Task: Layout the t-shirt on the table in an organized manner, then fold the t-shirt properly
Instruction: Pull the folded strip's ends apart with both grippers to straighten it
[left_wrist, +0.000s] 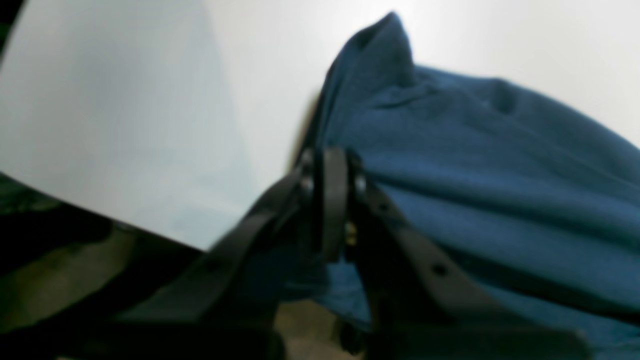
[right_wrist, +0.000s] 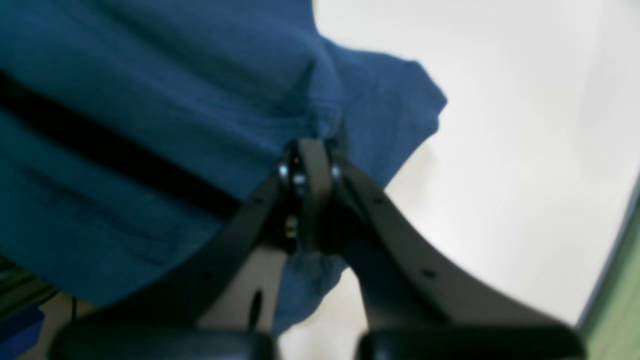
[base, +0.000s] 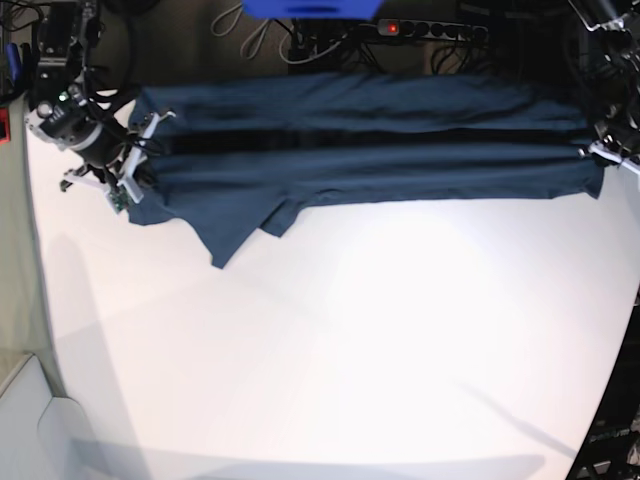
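Though blurred, t-shirt (left_wrist: 475, 165) partly off-frame

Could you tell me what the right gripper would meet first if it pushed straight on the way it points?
The t-shirt itself: the right gripper is already shut on its edge, with the white table probably next beyond the cloth.

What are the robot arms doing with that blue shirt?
Two robot arms are holding a dark blue t-shirt stretched out between them at the far edge of the white table. The right gripper is shut on one end and the left gripper is shut on the other. One sleeve hangs down onto the table. The shirt is not laid flat or folded yet.
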